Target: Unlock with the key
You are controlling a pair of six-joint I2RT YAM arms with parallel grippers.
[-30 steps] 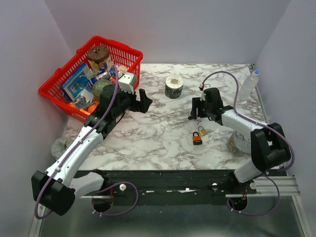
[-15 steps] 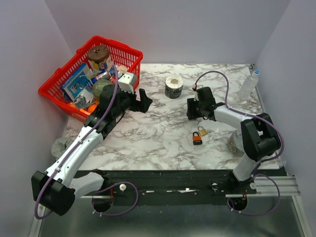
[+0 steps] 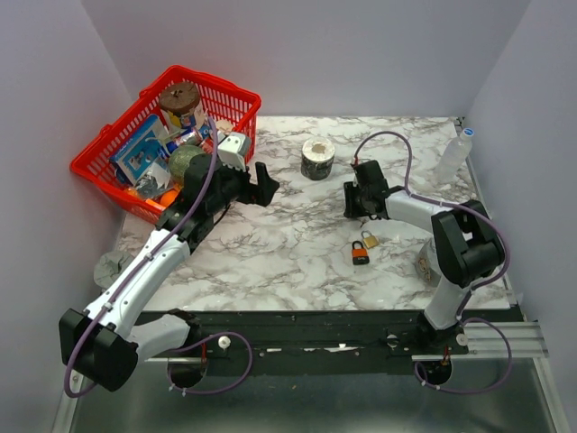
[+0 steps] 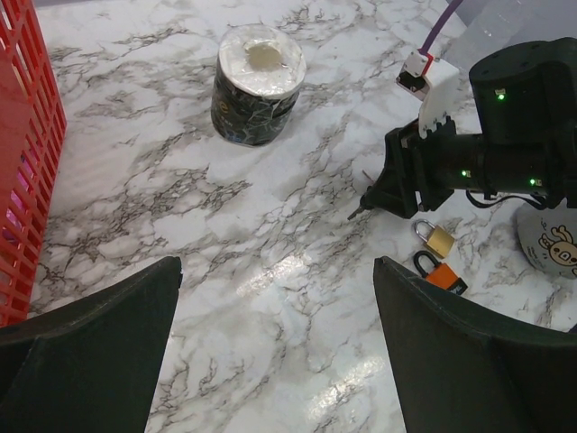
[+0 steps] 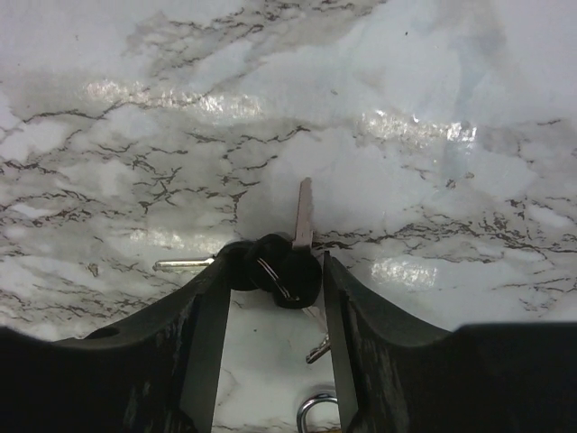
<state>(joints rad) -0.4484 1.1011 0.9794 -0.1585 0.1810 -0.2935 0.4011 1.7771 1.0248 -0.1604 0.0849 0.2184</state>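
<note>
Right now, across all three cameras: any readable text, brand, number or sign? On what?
Nothing legible in any view.
Packs in the basket: printed labels, too small and blurred to read.
Roll: dark patterned wrapper, no readable words.
White container: cartoon rabbit only, no words legible.
Brass padlock, orange padlock: no markings readable.

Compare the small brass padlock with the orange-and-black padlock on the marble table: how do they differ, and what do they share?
Colour: the brass padlock is plain gold-toned; the orange-and-black padlock has an orange body. Shackle: the brass padlock's is silvery, the orange-and-black padlock's is black. Place: the brass padlock lies farther from the arm bases than the orange-and-black padlock. Both lie flat, close together, on the marble table.
</note>
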